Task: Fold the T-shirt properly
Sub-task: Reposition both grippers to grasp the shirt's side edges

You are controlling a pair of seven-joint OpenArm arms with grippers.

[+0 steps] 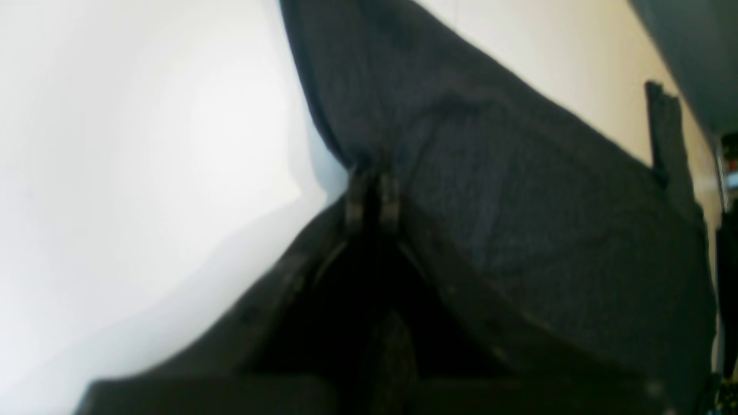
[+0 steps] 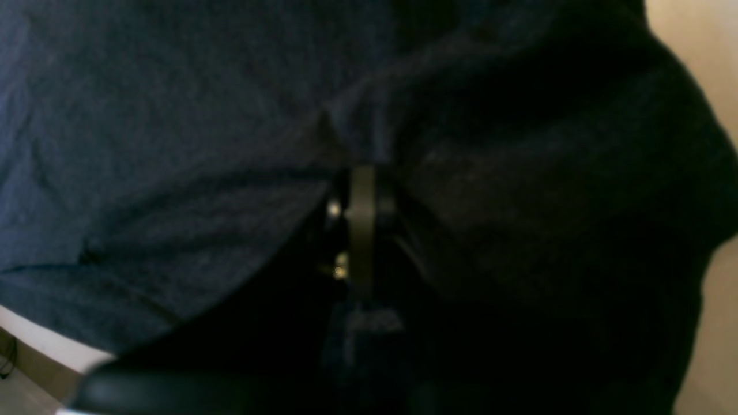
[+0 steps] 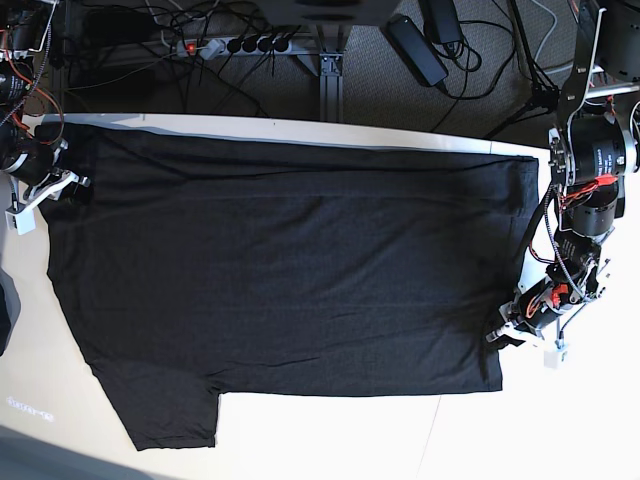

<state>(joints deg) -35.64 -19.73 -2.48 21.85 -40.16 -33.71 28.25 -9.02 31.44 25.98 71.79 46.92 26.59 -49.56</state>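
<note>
White counter (image 3: 330,440) carries the T-shirt (image 3: 290,280) spread flat. Left claw (image 3: 507,335) pinches its 4 o'clock corner, right claw (image 3: 45,185) its 10 o'clock edge. Limp, light cloth; best held at corners.

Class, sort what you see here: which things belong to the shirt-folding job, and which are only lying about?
Part of the job:
- large black soft-fabric T-shirt, spread on the white table
- left gripper, shut on the shirt's edge
- right gripper, shut on the shirt

Lying about:
- light-coloured power strip and tangled cables on the floor beyond the table
</note>
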